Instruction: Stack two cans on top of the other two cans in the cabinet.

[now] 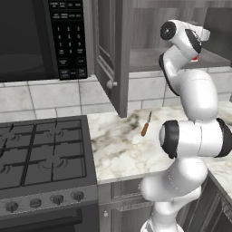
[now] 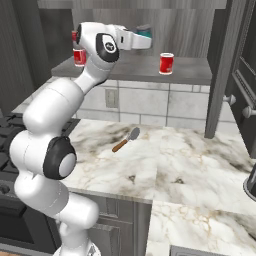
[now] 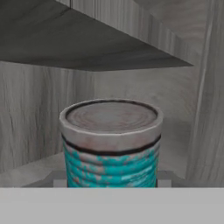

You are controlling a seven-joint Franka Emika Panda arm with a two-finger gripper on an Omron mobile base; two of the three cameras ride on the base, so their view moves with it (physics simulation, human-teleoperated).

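Up close in the hand view is a teal can (image 3: 111,144) with a grey ribbed lid, sitting low between the jaws. My gripper (image 2: 144,39) reaches into the open grey cabinet (image 2: 150,72) and is shut on the teal can (image 2: 145,31), which is held above the inner shelf. One red can (image 2: 166,63) with a white band stands on the shelf to the right of the hand. Another red can (image 2: 79,56) stands at the shelf's left end, partly behind my arm, with a scrap of red just above it.
The cabinet door (image 1: 111,59) hangs open over the marble counter (image 1: 122,145), its round knob (image 1: 110,84) facing out. A wooden-handled utensil (image 2: 125,140) lies on the counter. A black microwave (image 1: 41,36) and a stove (image 1: 41,154) are to the left.
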